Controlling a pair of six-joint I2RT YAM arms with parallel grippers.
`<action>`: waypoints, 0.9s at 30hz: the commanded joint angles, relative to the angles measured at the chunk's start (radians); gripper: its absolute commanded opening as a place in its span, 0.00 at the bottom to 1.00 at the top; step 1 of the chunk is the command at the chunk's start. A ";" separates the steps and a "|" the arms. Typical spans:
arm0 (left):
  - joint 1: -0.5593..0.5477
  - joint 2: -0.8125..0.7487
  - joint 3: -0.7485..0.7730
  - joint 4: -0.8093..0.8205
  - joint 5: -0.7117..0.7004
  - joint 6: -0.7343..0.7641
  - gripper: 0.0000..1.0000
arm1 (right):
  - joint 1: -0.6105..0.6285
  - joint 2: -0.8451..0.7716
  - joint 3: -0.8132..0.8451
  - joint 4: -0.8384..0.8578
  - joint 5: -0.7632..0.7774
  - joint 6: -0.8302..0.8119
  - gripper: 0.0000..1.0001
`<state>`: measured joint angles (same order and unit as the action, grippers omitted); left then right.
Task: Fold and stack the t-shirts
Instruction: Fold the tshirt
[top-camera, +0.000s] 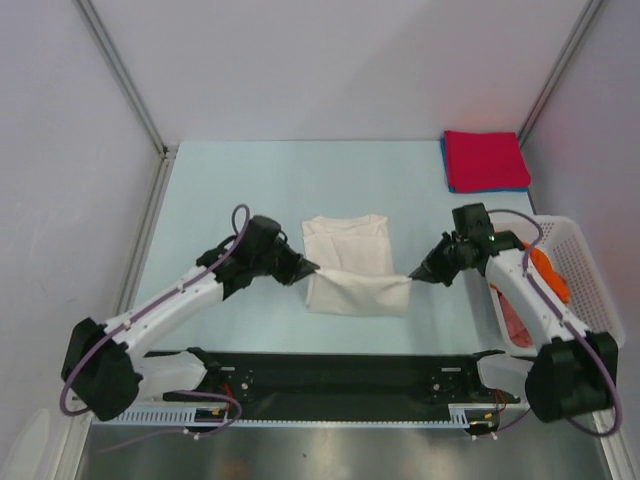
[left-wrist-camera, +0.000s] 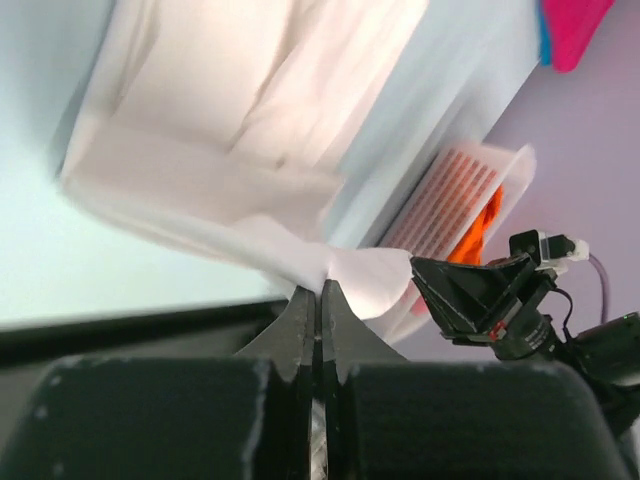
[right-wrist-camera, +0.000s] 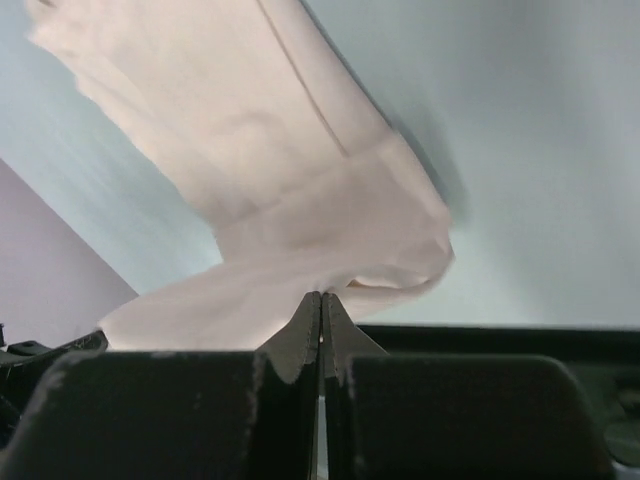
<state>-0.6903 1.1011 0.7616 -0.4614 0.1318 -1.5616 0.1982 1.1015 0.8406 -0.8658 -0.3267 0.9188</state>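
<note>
White soft cloth t-shirt (top-camera: 345, 262): mid-table, partly folded, its near edge raised off the pale blue table (top-camera: 240, 190) and stretched between both arms. Left gripper (top-camera: 312, 268): jaws pinched on the near left corner. Right gripper (top-camera: 413, 274): jaws pinched on the near right corner. Folded red t-shirt (top-camera: 485, 160) lying on a blue t-shirt (top-camera: 443, 160): far right corner. White plastic lattice basket (top-camera: 590, 270): right edge, containing an orange t-shirt (top-camera: 548, 272) and pinkish-red cloth (top-camera: 515, 320).

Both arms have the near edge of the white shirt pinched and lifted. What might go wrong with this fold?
The left gripper and right gripper each pinch only a small corner of the white t-shirt; it could slip free mid-fold.
The lifted hem sags between them, so the fold may land crooked or wrinkled.
The right arm sits close to the basket and might nudge it.
</note>
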 joint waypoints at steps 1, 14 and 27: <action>0.099 0.109 0.154 0.038 -0.029 0.265 0.00 | -0.025 0.147 0.170 0.189 -0.005 -0.086 0.00; 0.353 0.598 0.467 0.162 0.143 0.448 0.00 | -0.071 0.773 0.701 0.261 -0.092 -0.169 0.00; 0.422 0.827 0.668 0.158 0.221 0.462 0.00 | -0.089 0.977 0.865 0.286 -0.144 -0.156 0.00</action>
<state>-0.2924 1.8938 1.3766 -0.3264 0.3199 -1.1229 0.1143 2.0480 1.6592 -0.6075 -0.4381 0.7685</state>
